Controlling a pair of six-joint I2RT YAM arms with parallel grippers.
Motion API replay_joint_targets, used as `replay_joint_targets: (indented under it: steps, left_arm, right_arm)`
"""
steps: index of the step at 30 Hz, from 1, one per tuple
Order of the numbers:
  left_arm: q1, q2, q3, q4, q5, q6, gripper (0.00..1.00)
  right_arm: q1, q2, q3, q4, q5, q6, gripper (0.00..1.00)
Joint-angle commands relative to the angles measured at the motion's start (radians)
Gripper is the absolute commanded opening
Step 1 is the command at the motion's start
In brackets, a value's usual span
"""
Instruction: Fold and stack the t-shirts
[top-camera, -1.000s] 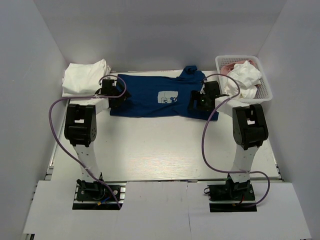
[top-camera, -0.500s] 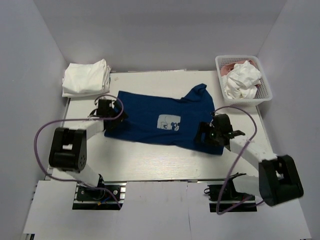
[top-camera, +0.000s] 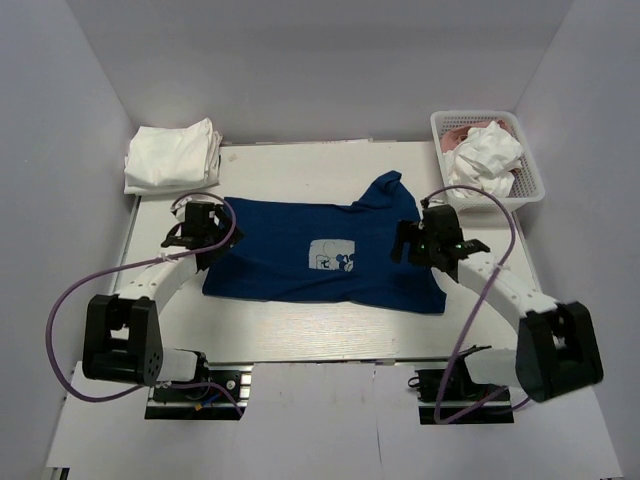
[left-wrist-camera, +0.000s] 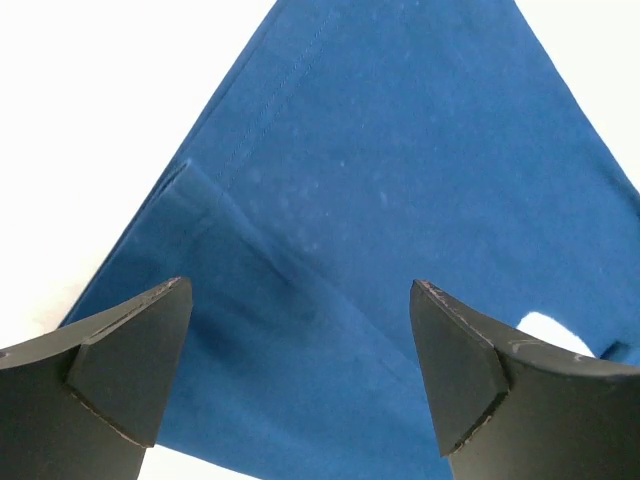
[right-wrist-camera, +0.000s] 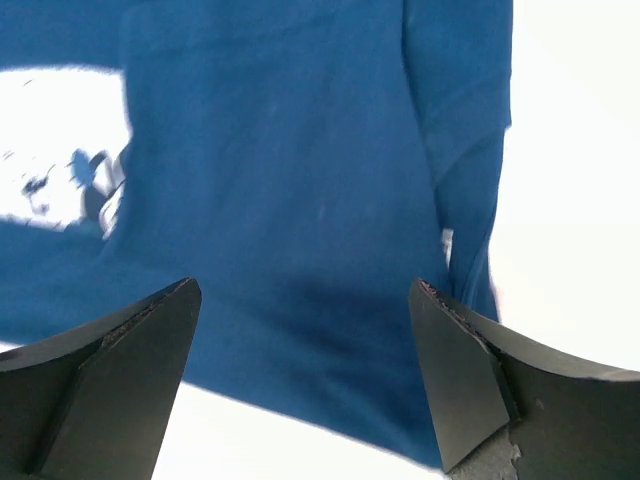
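A navy blue t-shirt (top-camera: 300, 250) lies spread flat in the middle of the table, its white square print (top-camera: 330, 257) facing up. My left gripper (top-camera: 213, 234) hovers open over the shirt's left edge; in the left wrist view only blue cloth (left-wrist-camera: 400, 150) shows between the spread fingers (left-wrist-camera: 125, 360). My right gripper (top-camera: 409, 243) is open over the shirt's right side, near a sleeve. In the right wrist view the blue cloth (right-wrist-camera: 300, 200) lies below the gap, its print off to the left; nothing is gripped.
Folded white t-shirts (top-camera: 172, 155) are stacked at the back left corner. A white lattice basket (top-camera: 532, 188) at the back right holds a crumpled white t-shirt (top-camera: 487, 155) and a pink one (top-camera: 461, 133). Grey walls close in three sides.
The navy shirt has come from the back of the table toward the near side and now lies flatter. Both arms have risen and swung outward to its left and right edges.
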Motion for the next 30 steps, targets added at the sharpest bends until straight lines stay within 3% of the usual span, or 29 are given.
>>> replay_joint_targets:
  steps: [1,7,13,16,17,21,23,25,30]
  left_arm:
    - [0.001,0.045,0.035,-0.029,-0.027,0.012,1.00]
    - [0.001,0.131,0.035,-0.020,-0.014,0.021,1.00]
    - [0.001,0.153,0.035,-0.011,-0.014,0.021,1.00]
    - [0.001,0.165,0.035,-0.001,-0.014,0.021,1.00]
    - [0.001,0.174,0.035,-0.001,-0.014,0.021,1.00]
    - [0.001,0.183,0.035,-0.001,-0.014,0.021,1.00]
    - [0.001,0.183,0.035,-0.001,-0.014,0.021,1.00]
    - [0.001,0.183,0.035,-0.001,-0.014,0.021,1.00]
    - [0.001,0.192,0.026,-0.001,-0.004,0.021,1.00]
  right_arm:
    - [-0.005,0.121,0.066,0.080,0.074,-0.061,0.90]
    - [-0.013,0.356,0.185,0.097,0.105,-0.107,0.89]
    - [-0.013,0.376,0.207,0.122,0.071,-0.110,0.78]
    - [-0.013,0.372,0.208,0.120,0.063,-0.114,0.52]
    - [-0.011,0.370,0.207,0.120,0.065,-0.117,0.35]
    - [-0.013,0.370,0.207,0.120,0.060,-0.110,0.10]
    - [-0.016,0.375,0.210,0.118,0.063,-0.114,0.09]
    - [-0.015,0.373,0.214,0.113,0.086,-0.113,0.00]
    - [-0.016,0.358,0.227,0.124,0.120,-0.130,0.00]
